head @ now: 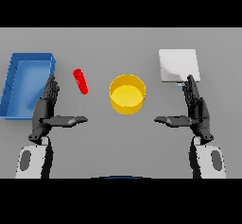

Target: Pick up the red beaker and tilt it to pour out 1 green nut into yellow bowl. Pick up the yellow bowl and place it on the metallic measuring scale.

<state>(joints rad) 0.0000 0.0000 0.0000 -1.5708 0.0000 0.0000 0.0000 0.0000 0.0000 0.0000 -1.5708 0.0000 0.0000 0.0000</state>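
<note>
The flat grey table (118, 142) carries everything, and both arms reach in from the near edge. Largest on it is a blue rectangular plastic bin (26, 83), lying just outboard of and beyond the left robot hand (46, 112), whose straight fingers overlap its near corner. Next is the square, pale metallic measuring scale (178, 65), directly beyond the fingertips of the right robot hand (196, 110). The round yellow bowl (127, 94) sits between the two robot hands, slightly beyond their thumbs, apart from both. The small red beaker (80, 81) stands upright, just inboard of the left fingertips, untouched. Both robot hands are released, fingers extended, thumbs pointing inward, holding nothing.
</note>
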